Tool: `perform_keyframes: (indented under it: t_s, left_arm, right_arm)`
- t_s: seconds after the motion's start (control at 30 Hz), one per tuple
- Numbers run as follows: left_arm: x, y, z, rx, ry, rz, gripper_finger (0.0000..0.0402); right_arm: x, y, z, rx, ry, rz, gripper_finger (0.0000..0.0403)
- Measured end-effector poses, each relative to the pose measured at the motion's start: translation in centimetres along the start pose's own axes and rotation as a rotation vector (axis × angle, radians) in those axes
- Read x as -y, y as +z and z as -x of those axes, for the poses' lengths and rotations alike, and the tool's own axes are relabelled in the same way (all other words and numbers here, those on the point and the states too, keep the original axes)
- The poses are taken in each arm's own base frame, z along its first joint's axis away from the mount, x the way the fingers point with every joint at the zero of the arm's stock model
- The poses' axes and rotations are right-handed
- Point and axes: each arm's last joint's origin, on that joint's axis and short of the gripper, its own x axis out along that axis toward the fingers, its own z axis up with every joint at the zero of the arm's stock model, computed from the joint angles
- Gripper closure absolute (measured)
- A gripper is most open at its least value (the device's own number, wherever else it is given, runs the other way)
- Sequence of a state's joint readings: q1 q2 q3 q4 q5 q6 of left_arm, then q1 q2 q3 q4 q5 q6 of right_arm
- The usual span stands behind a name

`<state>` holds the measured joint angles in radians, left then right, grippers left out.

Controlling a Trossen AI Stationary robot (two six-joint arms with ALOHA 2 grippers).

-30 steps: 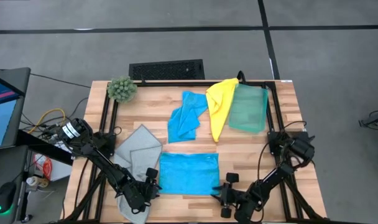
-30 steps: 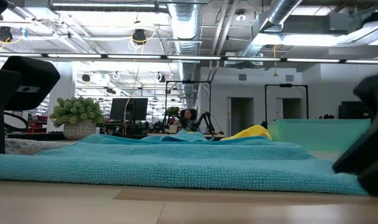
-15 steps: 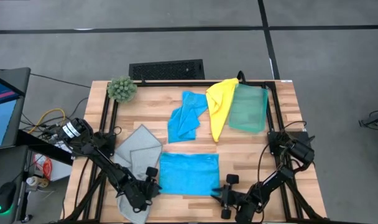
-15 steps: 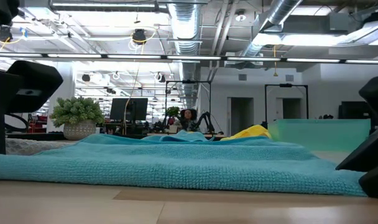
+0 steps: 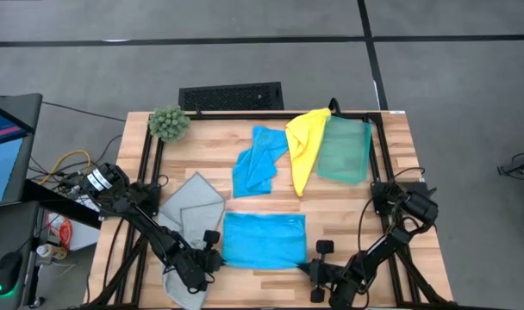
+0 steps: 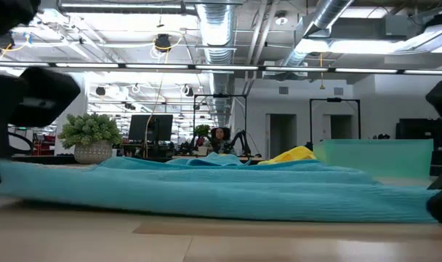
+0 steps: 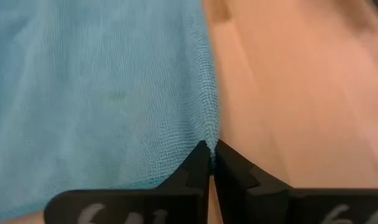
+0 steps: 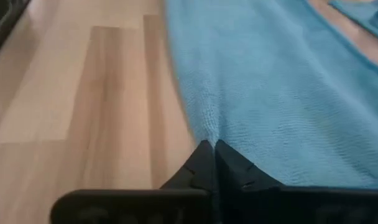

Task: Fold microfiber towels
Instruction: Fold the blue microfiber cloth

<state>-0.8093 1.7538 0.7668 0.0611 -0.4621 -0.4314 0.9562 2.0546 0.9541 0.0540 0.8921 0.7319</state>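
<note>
A bright blue microfiber towel lies spread flat near the table's front edge and fills the low view as a wide band. My left gripper is shut at its near left corner. My right gripper is shut at its near right corner. Both sets of fingers slant down to the table. A pale grey towel lies crumpled at the left. A second blue towel, a yellow one and a teal green one lie farther back. My left gripper pinches the blue towel's near left corner between its two fingertips, slanting down from the table's left and near side. The cloth puckers at the fingertips; the rest lies on the table. My right gripper pinches the near right corner between its fingertips, slanting down from the right and near side. The cloth gathers into a small pucker there, and the towel's body rests flat on the wood.
A fuzzy green plant stands at the far left corner. A black grille sits beyond the far edge. Black frame rails run along the table's sides. Bare wood lies right of the flat towel.
Both grippers have shut on the flat blue towel's near corners, having stood open a second ago. In the low view the towel's near edge now runs straighter, and its left end has come up a little off the wood.
</note>
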Motion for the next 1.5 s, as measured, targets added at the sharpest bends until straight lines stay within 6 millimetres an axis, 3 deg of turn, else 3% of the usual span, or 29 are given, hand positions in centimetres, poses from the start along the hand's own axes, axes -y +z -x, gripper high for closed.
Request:
perform_keyframes:
  t_s: [0.1,0.27,0.5,0.77,1.0,1.5]
  left_arm:
    - [0.3,0.9,0.1,0.031,0.010,-0.021,0.0399]
    - [0.3,2.1,0.7,0.041,0.073,-0.063,0.0400]
    - [-1.3,2.5,1.8,0.019,0.248,-0.064,0.0401]
    - [-3.8,2.2,1.3,-0.048,0.343,-0.049,0.0401]
    - [-5.9,1.8,0.5,-0.106,0.385,-0.015,0.0401]
    - [-6.8,1.8,0.4,-0.093,0.441,0.114,0.0384]
  right_arm:
    - [0.8,1.0,0.5,0.010,-0.039,-0.036,0.0361]
    - [2.1,2.6,1.1,0.049,-0.118,-0.048,0.0368]
    - [4.8,4.8,0.5,0.036,-0.236,-0.026,0.0378]
    - [7.8,5.2,-1.6,-0.068,-0.336,-0.064,0.0369]
    - [8.8,5.1,-2.2,-0.124,-0.363,-0.086,0.0369]
    - [10.8,4.4,-3.6,-0.187,-0.392,-0.204,0.0337]
